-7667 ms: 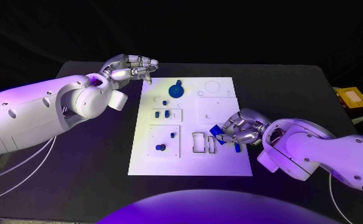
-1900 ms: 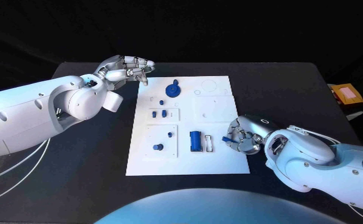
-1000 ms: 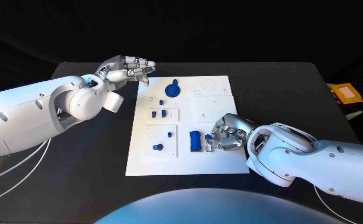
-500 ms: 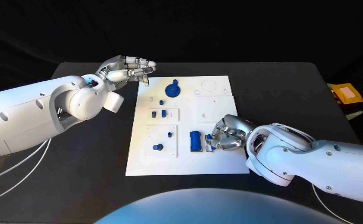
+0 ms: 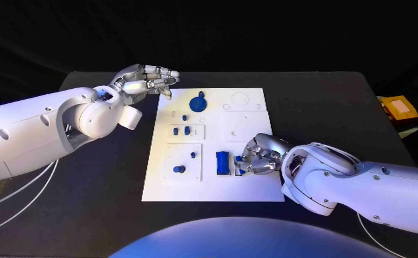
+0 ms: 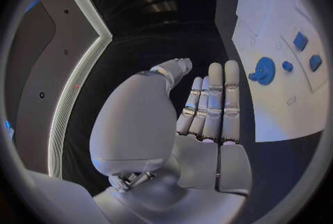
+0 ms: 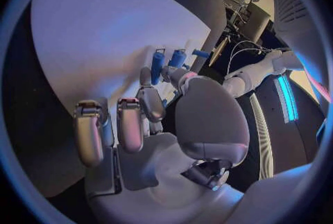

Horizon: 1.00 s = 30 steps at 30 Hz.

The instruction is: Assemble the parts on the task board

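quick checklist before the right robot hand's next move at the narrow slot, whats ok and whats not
1. Right robot hand holds a small blue part at its fingertips: ok.
2. Blue block seated in the wider slot beside it: ok.
3. Small part lined up with the narrow slot: cannot tell, fingers hide it.
4. Left robot hand off the task board, beyond its far left corner, holding nothing: ok.
5. Round blue part and the small parts clear of the right robot hand: ok.

head overhead, wrists close, sharing task board (image 5: 209,149)
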Each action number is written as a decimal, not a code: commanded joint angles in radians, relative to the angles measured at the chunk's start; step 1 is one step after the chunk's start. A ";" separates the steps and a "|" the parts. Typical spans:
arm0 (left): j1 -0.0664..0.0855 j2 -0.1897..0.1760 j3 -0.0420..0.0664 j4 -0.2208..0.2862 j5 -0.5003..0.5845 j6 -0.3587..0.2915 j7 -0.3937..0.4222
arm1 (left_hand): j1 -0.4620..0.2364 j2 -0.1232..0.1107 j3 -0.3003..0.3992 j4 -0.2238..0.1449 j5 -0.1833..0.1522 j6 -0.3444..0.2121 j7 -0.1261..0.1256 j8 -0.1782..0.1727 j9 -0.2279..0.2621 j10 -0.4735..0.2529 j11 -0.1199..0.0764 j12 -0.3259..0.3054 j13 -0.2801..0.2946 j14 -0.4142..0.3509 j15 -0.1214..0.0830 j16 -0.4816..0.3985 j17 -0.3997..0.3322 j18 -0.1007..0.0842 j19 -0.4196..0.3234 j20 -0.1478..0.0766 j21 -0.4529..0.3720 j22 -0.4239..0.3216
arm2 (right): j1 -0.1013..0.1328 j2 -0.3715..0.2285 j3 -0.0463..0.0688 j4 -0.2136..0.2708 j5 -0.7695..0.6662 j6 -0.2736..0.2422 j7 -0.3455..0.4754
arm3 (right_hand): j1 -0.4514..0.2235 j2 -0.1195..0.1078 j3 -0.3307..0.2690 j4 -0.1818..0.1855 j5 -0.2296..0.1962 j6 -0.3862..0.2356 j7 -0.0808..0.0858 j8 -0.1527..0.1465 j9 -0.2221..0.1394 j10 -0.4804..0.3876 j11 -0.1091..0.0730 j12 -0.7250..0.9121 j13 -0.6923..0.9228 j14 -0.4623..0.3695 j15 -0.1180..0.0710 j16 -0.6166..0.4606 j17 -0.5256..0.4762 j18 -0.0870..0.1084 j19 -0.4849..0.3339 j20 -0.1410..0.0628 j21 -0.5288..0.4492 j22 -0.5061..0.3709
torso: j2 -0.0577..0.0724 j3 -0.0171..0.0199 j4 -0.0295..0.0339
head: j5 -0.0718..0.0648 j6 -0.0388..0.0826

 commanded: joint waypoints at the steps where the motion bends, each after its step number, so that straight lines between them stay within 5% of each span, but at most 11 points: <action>1: 0.001 0.000 0.001 0.003 0.001 0.021 0.000 | 0.000 0.012 0.001 -0.004 0.005 -0.004 0.021 0.002 -0.001 -0.007 -0.001 0.004 -0.001 -0.003 0.000 0.000 -0.001 0.014 0.002 0.002 0.000 0.001 | -0.002 0.000 -0.001 0.006 -0.010 0.033 0.007 | -0.018 0.002 -0.008 0.010 -0.009 0.006 0.002 0.004 -0.002 0.007 -0.002 0.006 0.002 0.076 -0.008 0.008 0.122 -0.021 0.102 -0.008 0.007 0.261 | -0.001 -0.0001 -0.0010 | 0.000 0.000; 13: 0.001 -0.001 0.001 0.003 0.001 0.024 -0.003 | 0.000 0.013 0.002 -0.005 0.005 -0.004 0.021 0.002 -0.001 -0.008 -0.001 0.005 -0.001 -0.003 0.000 0.000 -0.001 0.014 0.003 0.002 0.001 0.002 | -0.002 -0.007 0.000 0.010 -0.017 0.029 0.009 | -0.074 -0.006 -0.047 0.058 -0.082 0.010 0.003 0.000 -0.007 0.008 0.000 0.005 0.005 0.076 -0.006 0.008 0.123 -0.021 0.102 -0.007 0.006 0.261 | 0.000 0.0010 -0.0006 | 0.001 0.000; 17: 0.001 -0.001 0.001 0.002 0.001 0.024 -0.004 | 0.000 0.013 0.002 -0.004 0.005 -0.004 0.021 0.002 -0.001 -0.008 -0.001 0.005 -0.001 -0.003 0.000 0.000 -0.001 0.014 0.003 0.002 0.001 0.002 | -0.002 -0.008 0.000 0.012 -0.018 0.025 0.015 | -0.092 -0.010 -0.075 0.085 -0.153 0.012 0.003 -0.001 -0.009 0.008 0.000 0.003 0.007 0.076 -0.006 0.007 0.123 -0.021 0.102 -0.006 0.006 0.261 | 0.000 0.0009 -0.0009 | 0.002 0.000; 18: 0.001 -0.001 0.001 0.002 0.001 0.023 -0.004 | 0.000 0.013 0.002 -0.004 0.005 -0.004 0.021 0.002 -0.001 -0.008 -0.001 0.005 -0.001 -0.003 0.000 0.000 -0.001 0.014 0.003 0.002 0.001 0.002 | -0.002 -0.008 0.000 0.012 -0.019 0.024 0.017 | -0.094 -0.013 -0.080 0.088 -0.147 0.012 0.002 -0.001 -0.009 0.009 0.000 0.003 0.007 0.076 -0.006 0.007 0.123 -0.020 0.101 -0.006 0.005 0.261 | -0.001 0.0005 -0.0008 | 0.001 0.000; 20: 0.001 -0.001 0.001 0.002 0.001 0.023 -0.004 | 0.000 0.013 0.002 -0.004 0.005 -0.004 0.021 0.002 -0.001 -0.008 -0.001 0.005 -0.001 -0.003 0.000 0.000 -0.001 0.014 0.003 0.002 0.001 0.002 | -0.002 -0.009 0.000 0.012 -0.021 0.024 0.018 | -0.101 -0.024 -0.116 0.096 -0.041 0.012 0.001 0.000 -0.008 0.008 0.000 0.001 0.008 0.076 -0.008 0.008 0.124 -0.020 0.101 -0.008 0.005 0.261 | -0.001 0.0003 -0.0005 | 0.001 0.000; 21: 0.001 -0.001 0.001 0.002 0.001 0.023 -0.004 | 0.000 0.013 0.002 -0.004 0.005 -0.004 0.021 0.002 -0.001 -0.008 -0.001 0.005 -0.001 -0.003 0.000 0.000 -0.001 0.014 0.003 0.002 0.001 0.002 | -0.002 -0.010 0.000 0.012 -0.022 0.024 0.019 | -0.101 -0.022 -0.125 0.096 -0.026 0.012 0.001 0.001 -0.008 0.009 -0.001 0.001 0.009 0.076 -0.007 0.007 0.123 -0.020 0.101 -0.009 0.005 0.261 | -0.001 0.0004 -0.0003 | 0.001 0.000; 26: 0.001 -0.001 0.001 0.002 0.001 0.023 -0.005 | 0.000 0.014 0.002 -0.004 0.006 -0.004 0.021 0.002 -0.001 -0.008 -0.001 0.005 -0.002 -0.003 0.000 0.000 -0.002 0.014 0.004 0.002 0.001 0.002 | -0.001 -0.018 0.000 0.012 -0.026 0.031 0.026 | -0.091 -0.019 -0.130 0.091 -0.024 0.012 0.001 0.001 -0.008 0.009 -0.002 0.001 0.009 0.076 -0.008 0.007 0.123 -0.020 0.102 -0.009 0.006 0.261 | -0.001 0.0002 -0.0001 | 0.000 0.000; 30: 0.001 -0.002 0.001 0.002 0.001 0.023 -0.005 | 0.000 0.014 0.002 -0.004 0.006 -0.004 0.021 0.002 -0.001 -0.008 -0.001 0.005 -0.002 -0.003 0.000 0.000 -0.002 0.014 0.004 0.002 0.001 0.002 | -0.001 -0.030 0.000 0.012 -0.027 0.046 0.044 | -0.002 -0.015 -0.140 0.044 -0.057 0.008 0.001 -0.001 -0.009 0.007 -0.002 -0.004 0.009 0.075 -0.008 0.006 0.122 -0.020 0.100 -0.009 0.003 0.260 | -0.001 0.0001 0.0002 | 0.001 0.000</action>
